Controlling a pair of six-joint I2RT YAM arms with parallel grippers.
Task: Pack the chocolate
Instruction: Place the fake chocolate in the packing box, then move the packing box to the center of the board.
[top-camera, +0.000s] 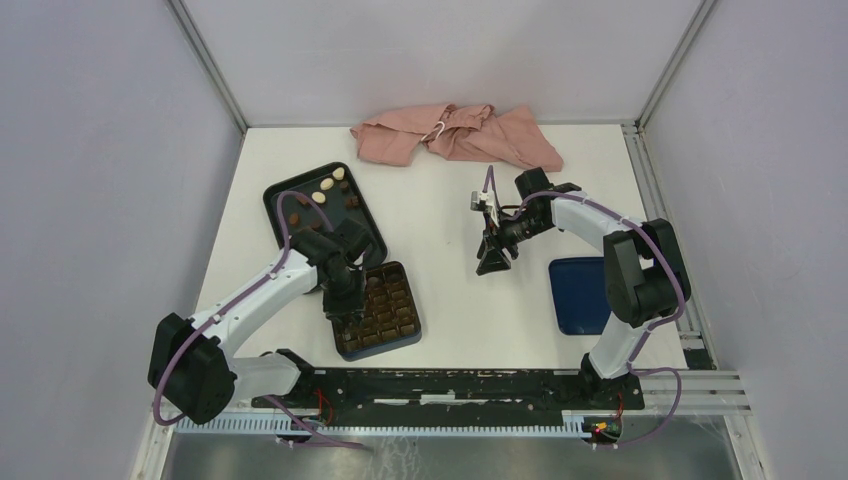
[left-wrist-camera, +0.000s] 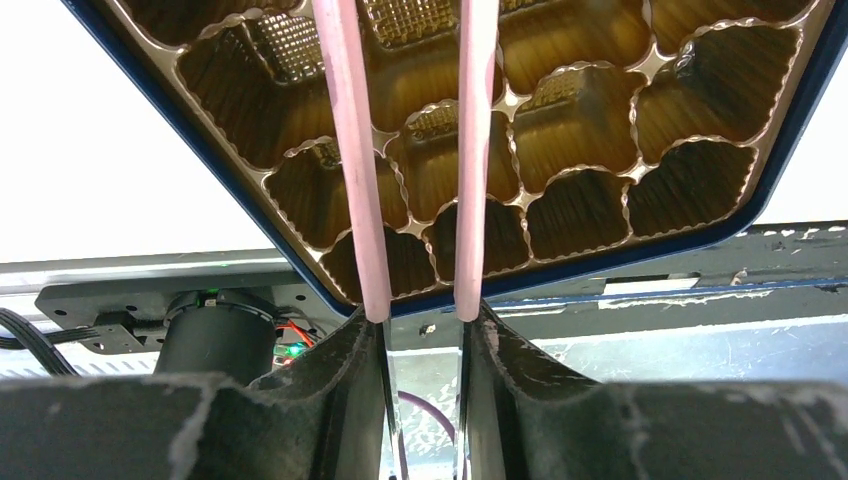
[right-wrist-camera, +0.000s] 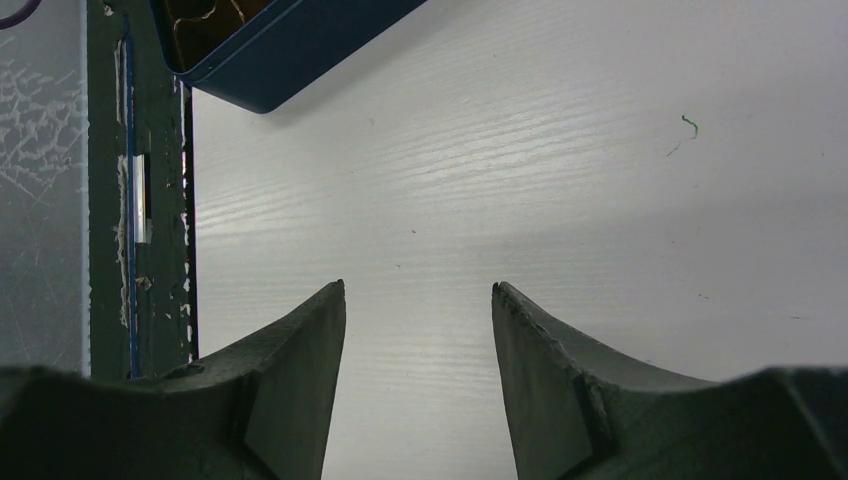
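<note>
On the white table (top-camera: 440, 200) your left gripper (top-camera: 345, 310) hangs over the box (top-camera: 413, 300) at 7 o'clock, jaws narrow to fit one cup (left-wrist-camera: 420, 185), while your right gripper (right-wrist-camera: 418, 288) waits wide, empty.

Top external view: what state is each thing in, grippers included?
Dark blue square box with brown gridded insert: open, partly filled.
Dark blue flat lid: off, lying flat.
Black rimmed tray: holding loose pieces.
Small chocolate pieces: some on tray, some in box.
Pink fabric cloth: crumpled at back.
Left gripper: over box, grip unclear.
Right gripper: open, empty.
</note>
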